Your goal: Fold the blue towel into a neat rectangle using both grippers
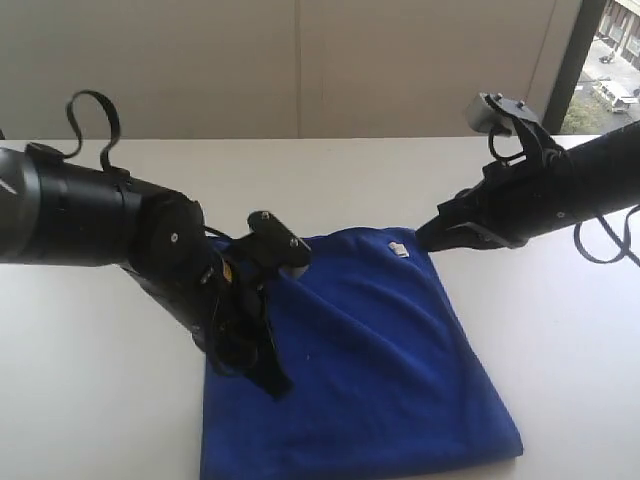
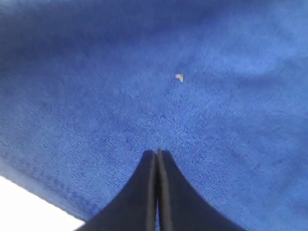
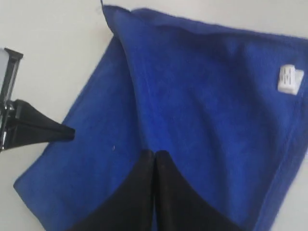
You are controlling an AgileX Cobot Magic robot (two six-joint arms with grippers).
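The blue towel (image 1: 370, 350) lies folded and slightly skewed on the white table, its small white tag (image 1: 398, 248) near the far corner. My left gripper (image 1: 280, 385) points down over the towel's left part, fingers closed on a thin pinch of cloth. In the left wrist view the towel (image 2: 192, 96) fills the picture beyond the nearly shut left gripper (image 2: 157, 153). My right gripper (image 1: 422, 236) hovers at the towel's far right corner, beside the tag. In the right wrist view it (image 3: 155, 154) is shut above the towel (image 3: 192, 86), with the tag (image 3: 290, 79) off to one side.
The white table (image 1: 100, 400) spreads around the towel on all sides. A pale wall stands behind it, with a window (image 1: 612, 60) at the far right. A tiny white speck (image 2: 179, 77) sits on the cloth. The left arm's fingers (image 3: 53, 132) show in the right wrist view.
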